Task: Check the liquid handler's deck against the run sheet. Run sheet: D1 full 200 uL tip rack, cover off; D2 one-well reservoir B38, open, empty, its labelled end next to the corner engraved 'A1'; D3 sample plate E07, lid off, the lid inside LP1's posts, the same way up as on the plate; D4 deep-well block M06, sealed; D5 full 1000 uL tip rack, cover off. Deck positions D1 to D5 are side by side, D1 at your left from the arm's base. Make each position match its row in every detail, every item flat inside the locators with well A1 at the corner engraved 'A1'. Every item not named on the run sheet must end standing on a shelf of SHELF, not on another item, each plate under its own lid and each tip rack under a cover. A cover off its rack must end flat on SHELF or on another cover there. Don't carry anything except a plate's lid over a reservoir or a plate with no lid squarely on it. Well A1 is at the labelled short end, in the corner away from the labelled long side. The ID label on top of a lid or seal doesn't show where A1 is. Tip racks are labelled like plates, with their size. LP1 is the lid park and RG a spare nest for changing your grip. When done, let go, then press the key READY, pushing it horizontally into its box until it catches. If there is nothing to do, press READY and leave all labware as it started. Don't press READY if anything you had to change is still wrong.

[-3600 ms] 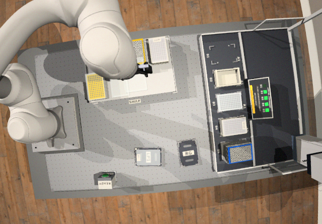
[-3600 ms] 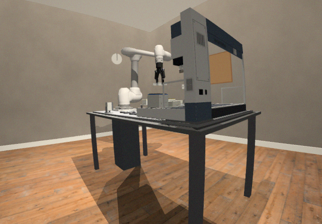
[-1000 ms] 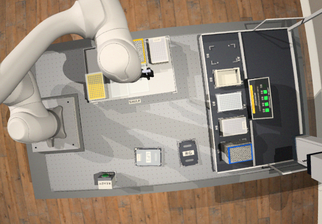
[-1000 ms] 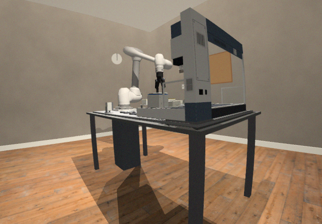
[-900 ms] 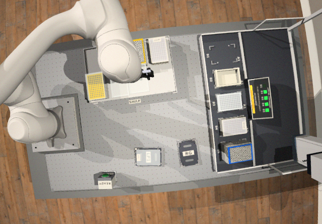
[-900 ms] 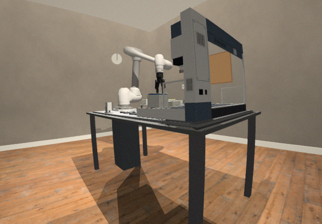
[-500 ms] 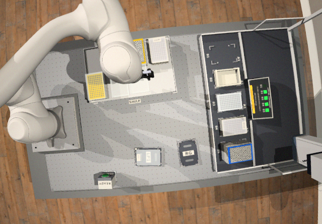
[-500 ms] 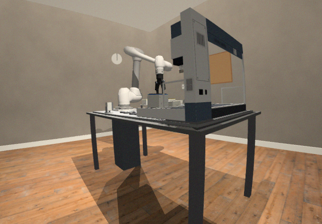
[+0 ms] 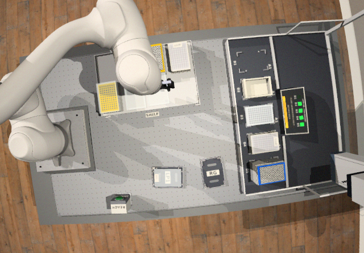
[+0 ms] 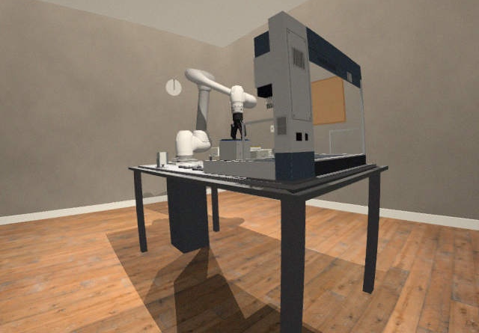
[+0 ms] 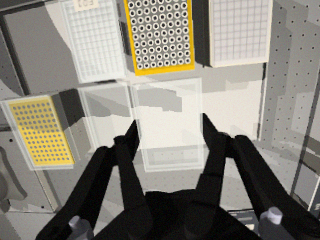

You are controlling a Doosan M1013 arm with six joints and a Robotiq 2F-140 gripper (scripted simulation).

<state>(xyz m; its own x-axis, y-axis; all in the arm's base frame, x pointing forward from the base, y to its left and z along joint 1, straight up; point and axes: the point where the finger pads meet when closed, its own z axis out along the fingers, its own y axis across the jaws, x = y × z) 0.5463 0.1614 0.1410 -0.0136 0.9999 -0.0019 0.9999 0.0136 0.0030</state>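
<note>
My gripper [image 11: 169, 124] [image 9: 168, 84] [image 10: 236, 130] is shut on a clear tip rack cover [image 11: 167, 100] by its long sides and holds it level above SHELF [image 9: 187, 88]. A second clear cover [image 11: 105, 112] [image 9: 135, 100] lies flat on SHELF just beside it. A yellow-framed tip rack [image 11: 160, 32] [image 9: 158, 57] with no cover stands at the back of SHELF. Deck position D1 [image 9: 252, 61] holds nothing. D2 holds an open reservoir [image 9: 256, 87], D3 a white plate [image 9: 259, 114], D4 a sealed block [image 9: 263, 142], and D5 a blue-framed tip rack [image 9: 272, 173].
A yellow rack [image 9: 108, 96] [image 11: 40, 130] stands at the SHELF's corner nearest the arm's base. Two white plates [image 11: 95, 40] [image 11: 240, 30] flank the open yellow-framed rack. LP1 [image 9: 167, 177], RG [image 9: 212, 173] and the READY key [image 9: 118, 203] lie toward the table's front edge.
</note>
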